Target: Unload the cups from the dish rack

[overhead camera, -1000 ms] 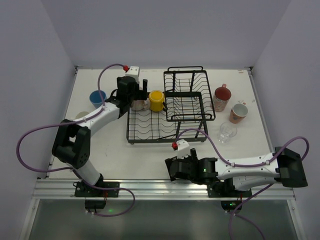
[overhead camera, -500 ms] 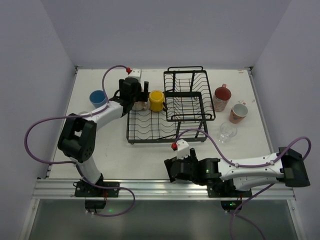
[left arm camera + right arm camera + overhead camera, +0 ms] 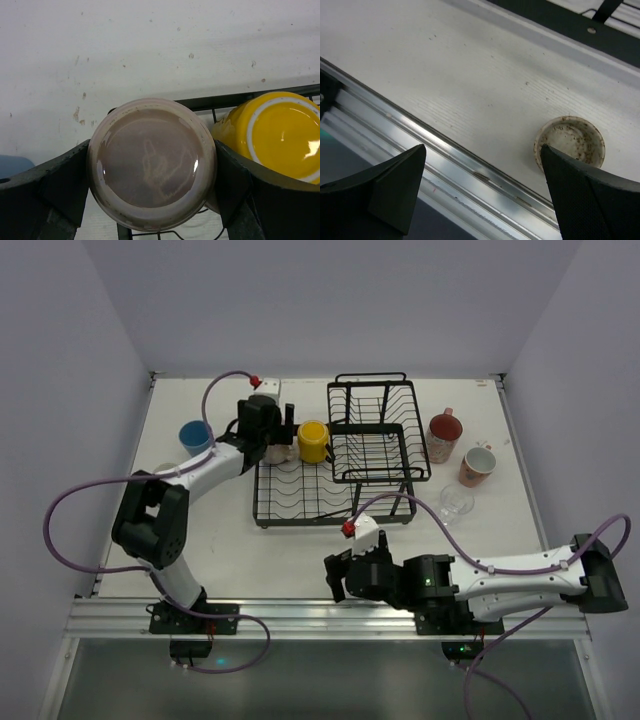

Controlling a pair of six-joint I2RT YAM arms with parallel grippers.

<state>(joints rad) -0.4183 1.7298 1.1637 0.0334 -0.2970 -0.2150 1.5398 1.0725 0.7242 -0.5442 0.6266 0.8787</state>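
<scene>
The black wire dish rack (image 3: 300,502) stands mid-table, its raised basket (image 3: 380,430) on the right. At the rack's back left corner a grey-brown cup (image 3: 152,162) sits upside down beside an upturned yellow mug (image 3: 280,135). My left gripper (image 3: 152,172) straddles the grey-brown cup (image 3: 277,450), and both fingers touch its sides. On the table stand a blue tumbler (image 3: 195,437), a reddish mug (image 3: 444,435), a pink mug (image 3: 477,465) and a clear glass (image 3: 455,503). My right gripper (image 3: 335,578) hangs open and empty over the table's near edge.
Under the right gripper (image 3: 482,170) runs the aluminium edge rail (image 3: 445,150), with a small dirty white cup standing on the tabletop. The left arm's purple cable (image 3: 215,390) loops above the blue tumbler. The rack's rim wire (image 3: 210,102) passes just behind the two cups.
My left gripper has settled lower over the grey-brown cup and its fingers have come in against it. The right gripper has shifted slightly toward the left along the near edge.
</scene>
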